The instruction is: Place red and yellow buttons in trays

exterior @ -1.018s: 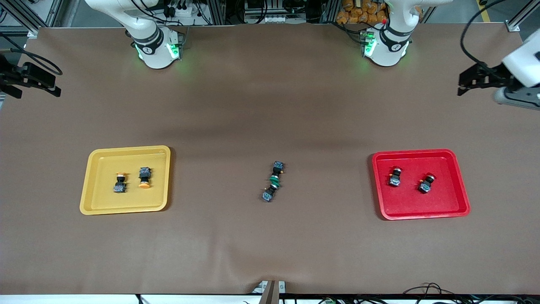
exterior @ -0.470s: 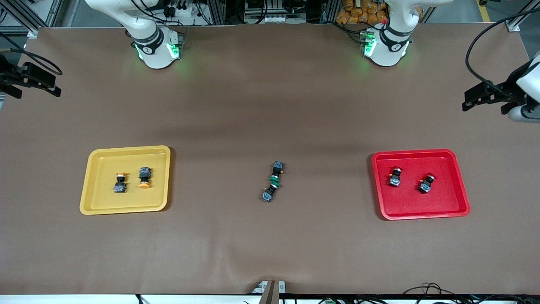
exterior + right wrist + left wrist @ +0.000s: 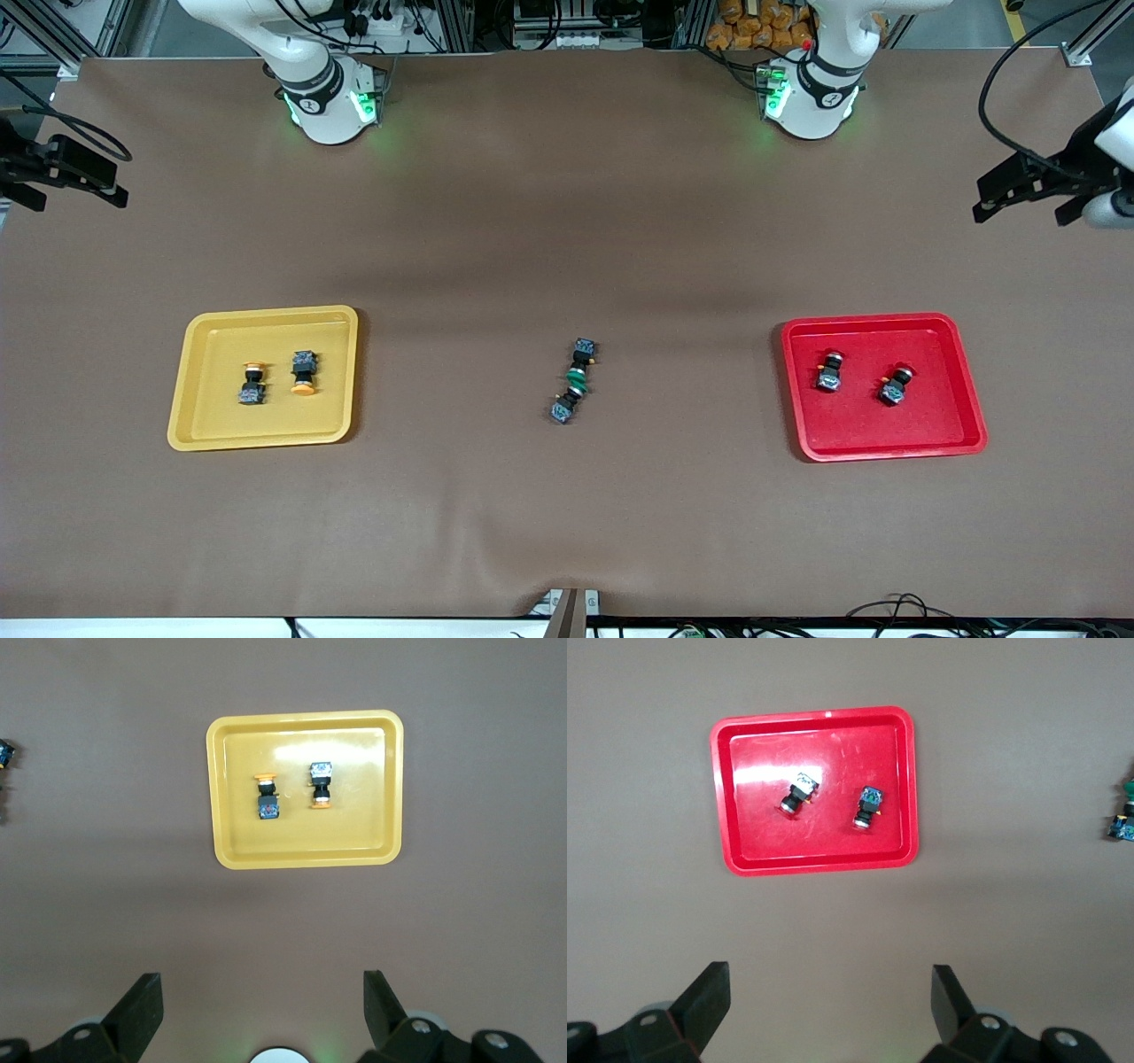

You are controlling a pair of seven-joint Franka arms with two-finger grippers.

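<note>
Left gripper (image 3: 992, 199) has barely moved over the last second, still high over the bench edge; jaws apart, nothing in them, clear in the left wrist view (image 3: 830, 1003). Right gripper (image 3: 97, 182) sits unchanged over the right arm's end of the bench, waiting, jaws apart and empty (image 3: 263, 1001). No retreat of the left arm to be seen; task does not look complete yet

Red tray (image 3: 970, 443) toward the left arm's end: two red-capped buttons inside, one (image 3: 829, 372) and another (image 3: 895, 386) beside it, apart from each other, both lying on their sides on the tray floor. Also seen in the left wrist view (image 3: 797, 797) (image 3: 868, 807)

Yellow tray (image 3: 190, 425) toward the right arm's end: two yellow-capped buttons, one (image 3: 252, 384) and one (image 3: 304, 373), side by side, not touching, caps pointing in contrary directions

Mid-bench between the trays: two green-capped switches (image 3: 574, 379) lie end to end, touching, outside both trays; not yet sorted
</note>
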